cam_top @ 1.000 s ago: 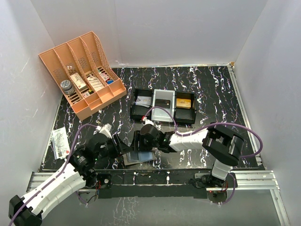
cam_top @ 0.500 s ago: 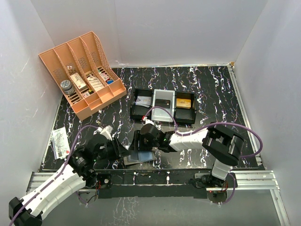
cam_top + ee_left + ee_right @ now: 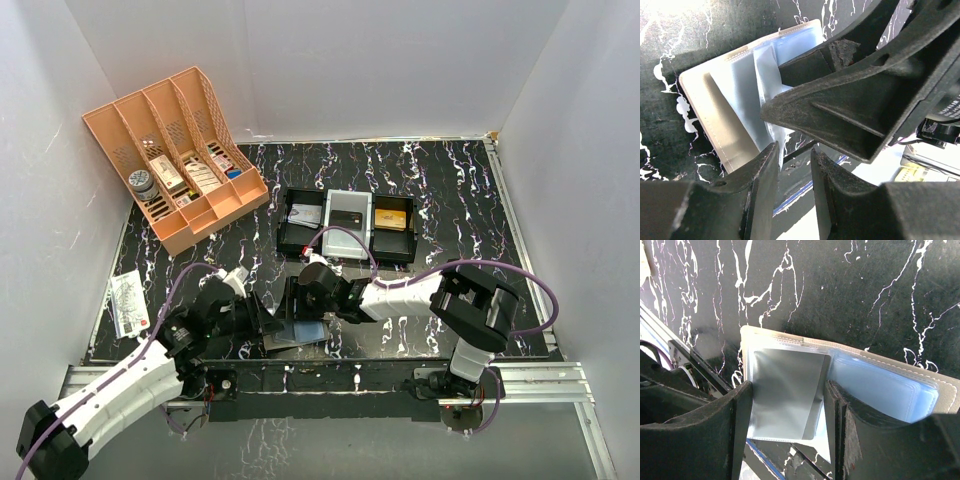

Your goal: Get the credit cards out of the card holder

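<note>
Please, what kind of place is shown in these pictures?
Probably a robot test booth, not a home or office: plain white walls enclose a black marble-patterned table, an orange organiser stands at the back, and the arms are bolted to a metal rail.

The top external view looks down from above and behind; the 2 wrist views sit very close, both sharing the open grey-brown folding card holder (image 3: 297, 334) (image 3: 735, 100) (image 3: 850, 375).

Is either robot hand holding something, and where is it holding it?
The right hand straddles a grey card sticking out of the open grey-brown folding card holder. Whether it grips cannot be told. The left hand's hold cannot be told.
</note>
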